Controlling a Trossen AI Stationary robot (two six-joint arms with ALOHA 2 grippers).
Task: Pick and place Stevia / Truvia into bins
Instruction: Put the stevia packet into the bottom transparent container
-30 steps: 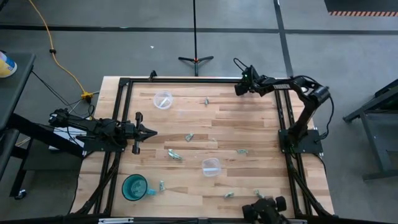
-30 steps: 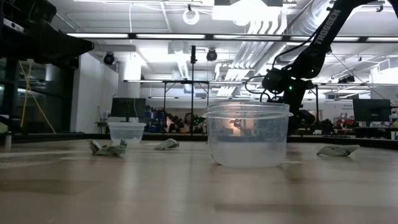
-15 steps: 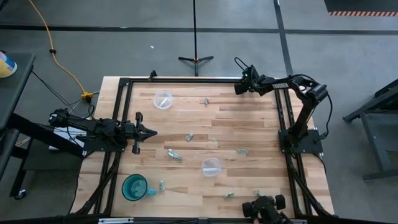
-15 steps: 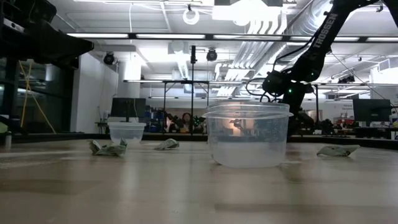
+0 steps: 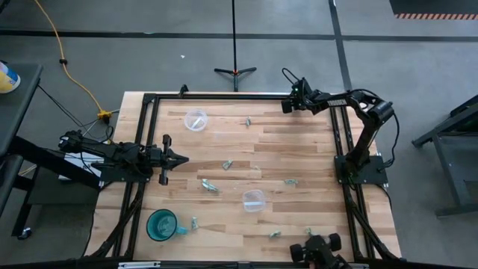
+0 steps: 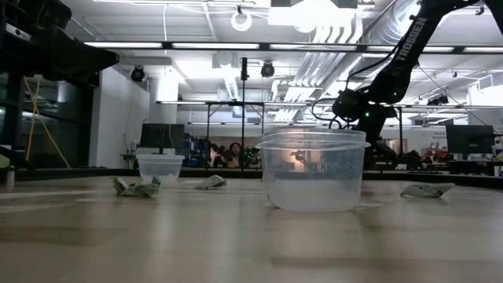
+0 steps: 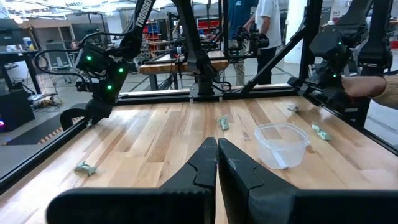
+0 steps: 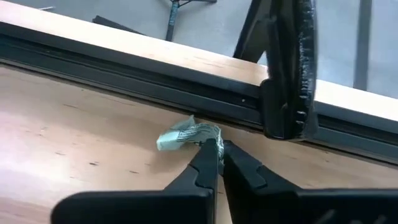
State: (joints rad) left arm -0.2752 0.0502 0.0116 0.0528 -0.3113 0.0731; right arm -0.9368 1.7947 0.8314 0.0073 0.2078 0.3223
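Pale green sachets lie scattered flat on the wooden table, among them one (image 5: 227, 164) mid-table and one (image 5: 248, 121) near the far edge. One clear cup (image 5: 196, 119) stands far left, the other (image 5: 254, 200) nearer the middle (image 6: 313, 169). My right gripper (image 5: 284, 107) reaches to the far rail, shut on a crumpled sachet (image 8: 185, 135). My left gripper (image 5: 184, 158) is slightly open and holds nothing, waiting at the table's left side (image 7: 216, 149). My right gripper pinches one end of the crumpled sachet (image 8: 210, 133) between its two fingertips (image 8: 209, 149). The rest of the sachet sticks out sideways past the tips, beside the far rail. It still rests on the wood.
A teal handled cup (image 5: 161, 224) stands at the near left. A black frame rail (image 5: 224, 96) borders the table, with a post (image 8: 287, 68) close to my right gripper. A dark device (image 5: 320, 250) sits at the near edge. A person (image 7: 268, 18) stands beyond the table.
My right arm's forearm has leaned over a little while its gripper has stayed at the far rail. The gripper's fingers have also closed.
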